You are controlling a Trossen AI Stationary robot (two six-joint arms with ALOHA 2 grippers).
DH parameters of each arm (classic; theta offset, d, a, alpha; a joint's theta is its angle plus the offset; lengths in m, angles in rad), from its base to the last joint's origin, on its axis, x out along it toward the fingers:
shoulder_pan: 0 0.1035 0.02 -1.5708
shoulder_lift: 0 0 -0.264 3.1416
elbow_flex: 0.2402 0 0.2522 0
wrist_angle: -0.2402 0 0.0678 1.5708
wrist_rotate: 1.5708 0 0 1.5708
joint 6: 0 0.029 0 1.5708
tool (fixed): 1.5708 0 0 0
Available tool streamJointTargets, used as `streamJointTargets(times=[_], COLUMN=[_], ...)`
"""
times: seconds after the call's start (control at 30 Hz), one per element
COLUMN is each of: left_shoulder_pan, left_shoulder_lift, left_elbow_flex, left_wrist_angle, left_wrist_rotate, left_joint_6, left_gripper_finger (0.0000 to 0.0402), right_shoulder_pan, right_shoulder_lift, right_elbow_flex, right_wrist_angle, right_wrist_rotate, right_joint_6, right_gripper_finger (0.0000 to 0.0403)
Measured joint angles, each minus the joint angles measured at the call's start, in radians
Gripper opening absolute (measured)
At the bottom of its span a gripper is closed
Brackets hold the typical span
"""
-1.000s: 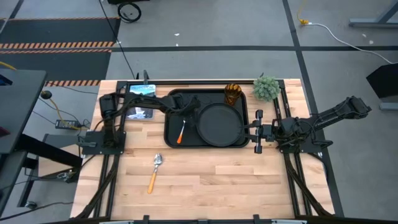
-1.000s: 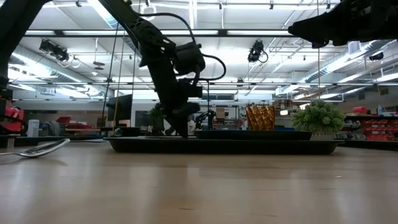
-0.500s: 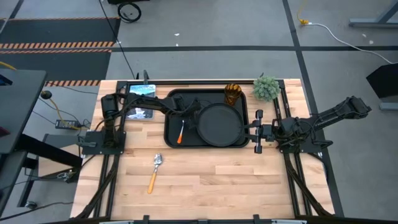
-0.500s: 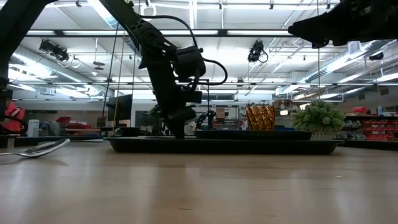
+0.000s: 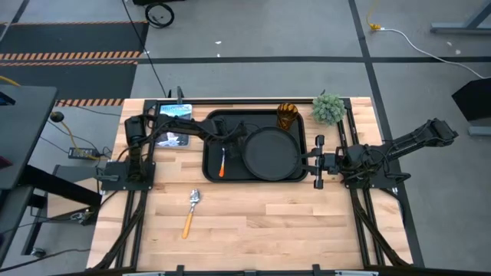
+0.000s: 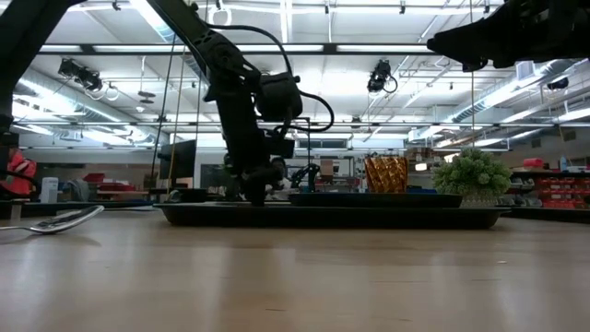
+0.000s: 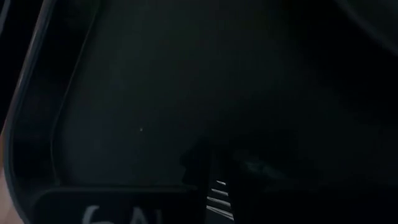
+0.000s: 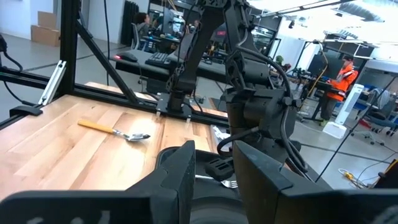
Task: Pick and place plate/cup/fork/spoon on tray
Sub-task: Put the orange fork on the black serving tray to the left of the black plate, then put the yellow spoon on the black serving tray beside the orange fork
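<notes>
The black tray [image 5: 211, 123] lies at the table's far middle. The round black plate [image 5: 270, 152] lies in the tray's right part. The amber cup [image 5: 286, 115] stands in the tray's far right corner. The orange-handled fork [image 5: 222, 165] lies in the tray's left part. My left gripper [image 5: 227, 142] is low over the tray at the fork's pronged end and shut on it. The spoon [image 5: 190, 212] lies on the bare table near the tray's near left corner. My right gripper [image 5: 318, 162] waits open beside the tray's right edge. My left gripper has the fork's pronged end [image 7: 217, 193] between its two fingers. It comes down from above, slanting from the table's left. The fork's handle [image 5: 222, 172] lies on the tray floor. In the low view the tray's lip hides the contact.
A small green plant [image 5: 328, 108] stands just beyond the tray's far right corner. A book with a picture cover lies at the far left by my left arm's base. Bare wood stretches along the table's near half. People show in the room beyond [image 8: 342, 81].
My left gripper has gone a little toward the table's left, staying low over the tray. The fork's pronged end has swung left with it while the handle end stayed. The fork now lies more nearly straight from far to near.
</notes>
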Motion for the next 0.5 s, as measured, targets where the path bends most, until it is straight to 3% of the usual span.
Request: streamJointTargets(times=[0.27, 0.4, 0.5], left_shoulder_pan=[0.002, -0.015, -0.048], left_shoulder_lift=[-0.005, -0.005, -0.005], left_elbow_flex=[0.019, 0.104, 0.186], left_wrist_angle=[-0.028, -0.187, -0.364], left_wrist_rotate=[0.0, 0.019, 0.105], left_joint_6=[-0.001, -0.025, -0.057], left_gripper_finger=[0.005, 0.005, 0.005], right_shoulder_pan=[0.0, 0.0, 0.0], right_shoulder_lift=[0.0, 0.0, 0.0], right_elbow_flex=[0.0, 0.0, 0.0], right_wrist_angle=[0.0, 0.0, -0.002], right_wrist_rotate=[0.0, 0.0, 0.0], right_joint_6=[0.0, 0.001, 0.003], right_gripper_finger=[0.0116, 0.0116, 0.0116])
